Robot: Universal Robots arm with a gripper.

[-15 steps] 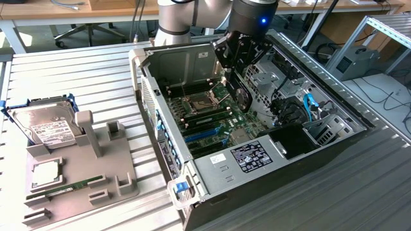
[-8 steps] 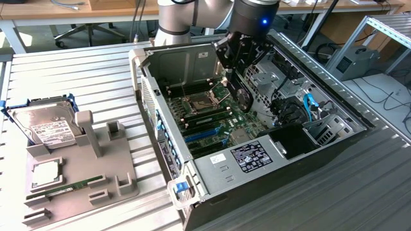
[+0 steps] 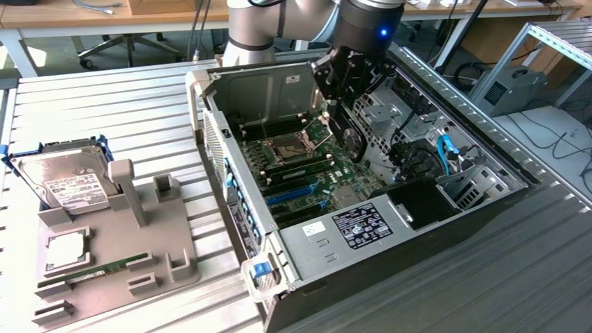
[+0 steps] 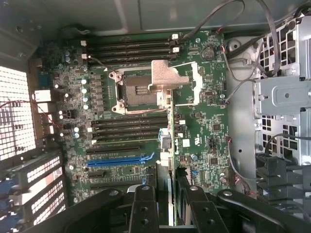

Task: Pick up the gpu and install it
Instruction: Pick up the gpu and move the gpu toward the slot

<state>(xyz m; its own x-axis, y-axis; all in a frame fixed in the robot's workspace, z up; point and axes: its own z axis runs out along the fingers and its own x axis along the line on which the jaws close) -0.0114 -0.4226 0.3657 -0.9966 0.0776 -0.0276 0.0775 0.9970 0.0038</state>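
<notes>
Nearest, on the ribbed metal desk (image 3: pixel 111 104): a grey parts holder (image 3: pixel 138 236) carrying a slim green memory stick (image 3: pixel 97 269) and a silver hard drive (image 3: pixel 65 180) (white label showing). To the right of it, an open computer case (image 3: pixel 310 243), motherboard (image 4: pixel 204 121) exposed. Over that board, jaws clenched on the gpu (image 3: pixel 350 139), black fingers (image 4: pixel 144 208) on either face of the card. Held upright and edge-on, just beside the processor socket (image 4: pixel 136 90), low above the slots; touching them or not, cannot tell. Farthest back, an office chair (image 3: pixel 129 41).
</notes>
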